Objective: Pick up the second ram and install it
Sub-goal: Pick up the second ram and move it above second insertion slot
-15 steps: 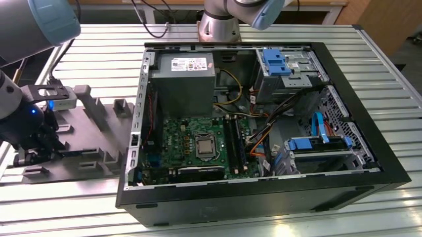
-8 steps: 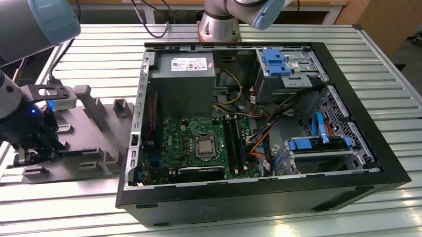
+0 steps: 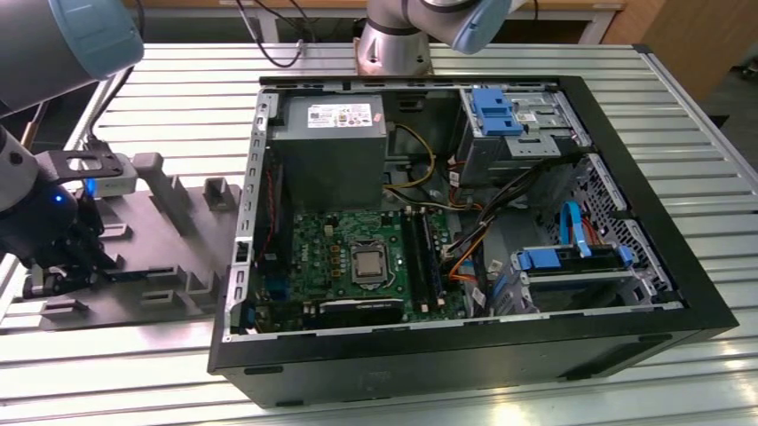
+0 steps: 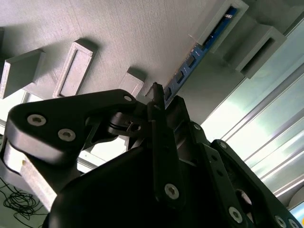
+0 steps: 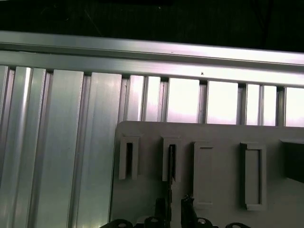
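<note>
One long dark circuit stick (image 4: 199,51) stands edgewise in a grey block (image 4: 118,28). The mostly shut black pincer (image 5: 174,210) straddles its near end, aligned lengthwise.

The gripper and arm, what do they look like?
The gripper is matte black, built of flat linkage bars joined with silver screws. In the exterior view the arm is silver-grey with pale blue joint caps, and a blue light glows near its wrist.

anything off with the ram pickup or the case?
Nothing stands out. The second ram stands on edge, straight in its slot of the grey fixture, with the gripper at one end of it. The open case lies flat on the slatted table, its cables inside.
</note>
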`<state>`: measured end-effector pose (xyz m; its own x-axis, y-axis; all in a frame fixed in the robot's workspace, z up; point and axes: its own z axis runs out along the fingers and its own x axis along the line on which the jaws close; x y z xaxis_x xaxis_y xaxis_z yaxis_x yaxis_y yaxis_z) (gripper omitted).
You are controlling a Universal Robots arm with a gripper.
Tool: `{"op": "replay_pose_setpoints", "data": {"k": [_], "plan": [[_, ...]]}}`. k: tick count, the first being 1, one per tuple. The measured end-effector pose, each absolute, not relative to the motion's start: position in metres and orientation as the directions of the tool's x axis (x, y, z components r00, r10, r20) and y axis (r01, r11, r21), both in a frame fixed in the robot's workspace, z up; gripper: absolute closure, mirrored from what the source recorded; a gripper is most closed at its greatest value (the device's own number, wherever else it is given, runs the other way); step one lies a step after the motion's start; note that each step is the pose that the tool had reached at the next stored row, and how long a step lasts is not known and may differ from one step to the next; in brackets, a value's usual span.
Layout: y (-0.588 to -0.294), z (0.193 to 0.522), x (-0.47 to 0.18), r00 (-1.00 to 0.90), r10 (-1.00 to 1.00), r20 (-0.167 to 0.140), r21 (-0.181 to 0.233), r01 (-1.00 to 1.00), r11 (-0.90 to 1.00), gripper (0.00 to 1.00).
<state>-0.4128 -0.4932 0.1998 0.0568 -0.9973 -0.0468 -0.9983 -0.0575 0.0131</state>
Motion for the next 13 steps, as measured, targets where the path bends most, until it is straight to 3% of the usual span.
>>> {"op": "replay_pose_setpoints", "data": {"k": [5,6,13], "plan": [[-0.4932,0.2,-0.4128,0.057,-0.997,-0.047,0.013,-0.998,-0.057,0.74],[-0.4932,0.2,-0.4128,0.057,-0.997,-0.047,0.013,-0.998,-0.057,0.81],[-0.4949,0.2002,-0.4128,0.057,-0.997,-0.047,0.013,-0.998,-0.057,0.81]]}}
